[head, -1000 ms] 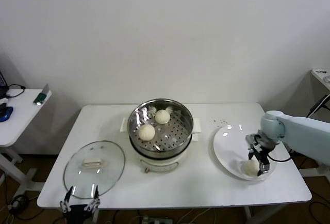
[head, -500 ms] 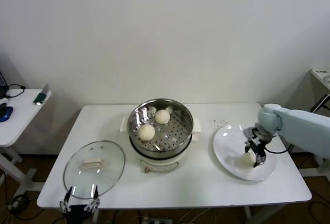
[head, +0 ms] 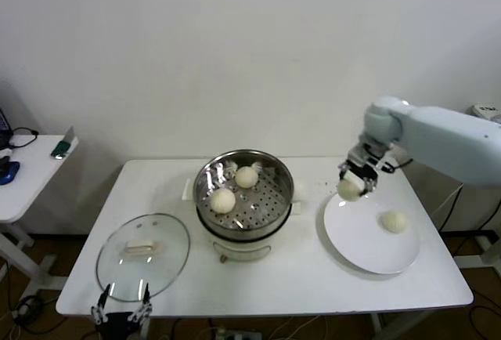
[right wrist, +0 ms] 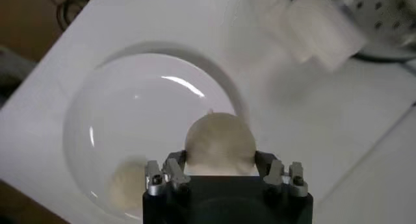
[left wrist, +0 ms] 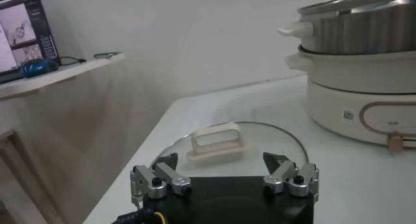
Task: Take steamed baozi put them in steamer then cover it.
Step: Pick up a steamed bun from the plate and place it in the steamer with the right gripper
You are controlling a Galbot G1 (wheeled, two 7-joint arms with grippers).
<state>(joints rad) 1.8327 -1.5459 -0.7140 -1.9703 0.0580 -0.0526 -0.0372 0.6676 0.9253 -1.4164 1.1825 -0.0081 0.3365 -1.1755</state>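
Observation:
My right gripper (head: 352, 183) is shut on a cream-white baozi (head: 350, 189) and holds it in the air over the far left rim of the white plate (head: 356, 238), right of the steamer (head: 243, 191). In the right wrist view the held baozi (right wrist: 220, 143) fills the gap between the fingers. Two baozi (head: 223, 200) (head: 246, 176) lie on the steamer's perforated tray. One baozi (head: 394, 221) stays on the plate. The glass cover (head: 143, 255) lies flat on the table at front left. My left gripper (left wrist: 223, 173) is open and parked just before the cover (left wrist: 224, 143).
A side table (head: 27, 175) with a phone and cables stands at the far left. The steamer's cream base (left wrist: 364, 102) shows beyond the cover in the left wrist view. Small dark crumbs (head: 335, 184) lie on the table behind the plate.
My right gripper has lifted a baozi off the plate and carried it up and left toward the steamer. Another baozi now shows on the plate. The left arm has not moved.

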